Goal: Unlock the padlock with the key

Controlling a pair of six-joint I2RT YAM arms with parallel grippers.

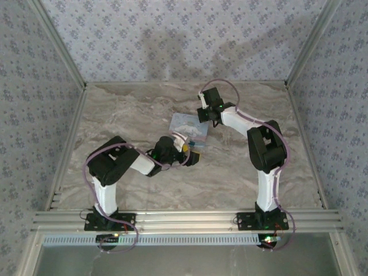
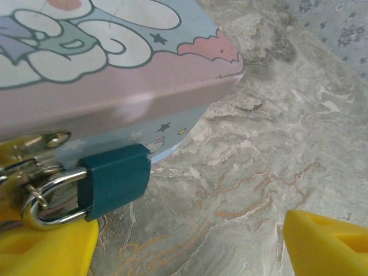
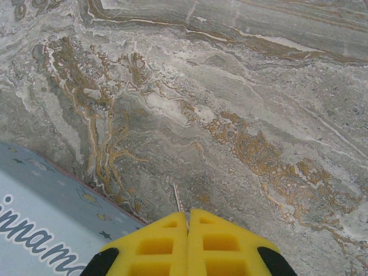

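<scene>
Yellow fingers (image 2: 46, 253) of the left tool (image 2: 187, 233) sit at the two lower corners of the left wrist view, well apart and holding nothing; bare marble-patterned desk (image 2: 259, 149) lies in the gap. Just beyond the left-hand finger is the padlock (image 2: 115, 179), a dark teal block lying against the front of the box (image 2: 115, 75); its silver shackle (image 2: 43, 210) runs through a gold hasp (image 2: 34, 144) on the box. We see the box as light blue with a pink rim to its lid and a cartoon print on top; it rests flat on the desk.

From above, the left arm (image 1: 115, 164) reaches in from the near left and its tool ends just short of the box's near edge; the box lies about mid-desk, between the two tools; the right arm (image 1: 264, 146) bends back from the near right, and its tool hangs at the box's far right corner.

In the right wrist view the right tool (image 3: 188, 221) has its fingers pressed together; a thin pale sliver with a pinkish tint pokes out between the tips, and we take it to be the key (image 3: 177, 198), though it is too slight to be sure; it points over bare desk just beside the box's edge. Behind the desk stand walls (image 1: 184, 40) papered in a small flower print.
</scene>
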